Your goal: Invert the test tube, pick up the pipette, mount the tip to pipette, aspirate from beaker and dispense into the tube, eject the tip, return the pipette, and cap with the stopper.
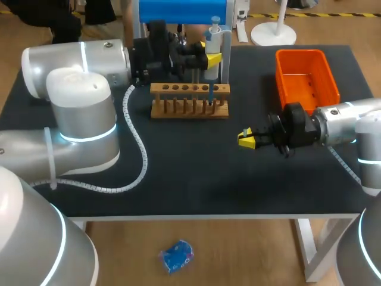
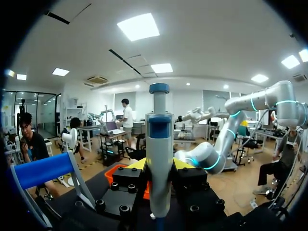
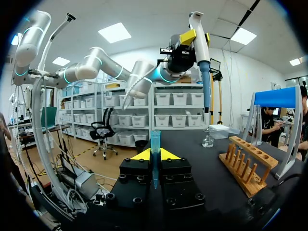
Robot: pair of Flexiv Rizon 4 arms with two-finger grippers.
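Pipette (image 1: 214,37): white body, blue plunger cap, blue lower shaft. It is upright and raised above the bench (image 1: 190,173) toward the middle of its far edge, close by the rack (image 1: 189,100). Left end effector (image 1: 212,59): closed on the pipette's body from two sides. In the left wrist view the body stands straight up between the yellow fingertips. Pipette tip (image 3: 155,139): small blue cone, wide end up, upright between the fingers of the right end effector (image 3: 155,155). Right end effector: gripping the pipette tip, low over the bench between its middle and its right edge, pointing toward the left edge, well apart from the rack. Rack: wooden, a row of holes along the top bar and a row of pegs along the front, standing toward the far edge near the middle. Beaker (image 3: 208,138): small, clear glass, standing on the bench ahead of the right end effector, near one end of the rack and below the raised pipette. Bin (image 1: 300,55): orange plastic, rectangular, at the far right corner of the bench. Stand (image 1: 181,12): thin legs, blue top bar, at the far edge behind the rack.
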